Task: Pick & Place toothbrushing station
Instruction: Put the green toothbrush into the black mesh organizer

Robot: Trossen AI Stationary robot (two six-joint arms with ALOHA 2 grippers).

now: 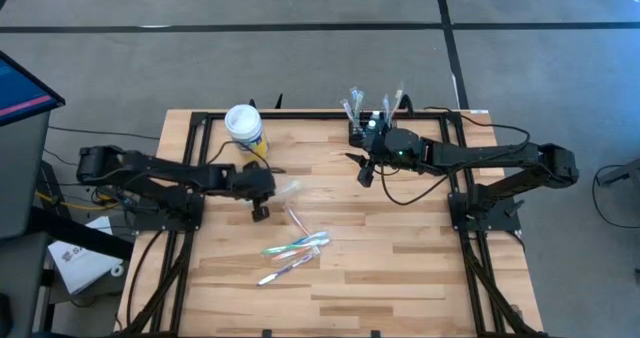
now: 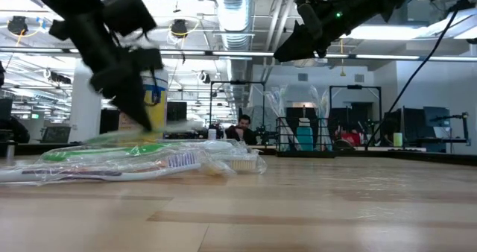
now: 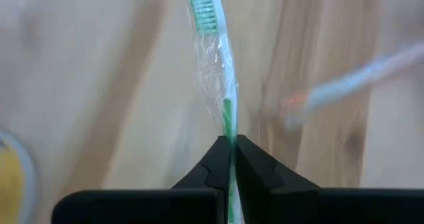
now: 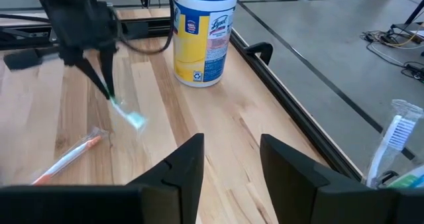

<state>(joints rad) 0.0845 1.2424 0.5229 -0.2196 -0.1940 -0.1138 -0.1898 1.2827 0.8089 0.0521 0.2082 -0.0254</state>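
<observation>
Standing at far edge: black wire-mesh caddy (image 1: 366, 130); toothbrushes (image 1: 372, 105) upright inside

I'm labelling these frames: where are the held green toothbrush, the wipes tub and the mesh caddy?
green toothbrush (image 3: 213, 45): left wrist view, wrapped neck below the bristles.
wipes tub (image 4: 201, 42): right wrist view, yellow label.
mesh caddy (image 1: 360, 134): high view, left edge.

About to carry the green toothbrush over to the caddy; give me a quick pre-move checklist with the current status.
1. Left gripper shut on the green toothbrush: ok.
2. Brush clear of the table: ok, raised in the right wrist view.
3. Grip near the handle end, wrapper caught: cannot tell if secure.
4. Black caddy has free space: cannot tell, already holds brushes.
5. Right gripper clear of the caddy: not ok, open right beside it.
</observation>
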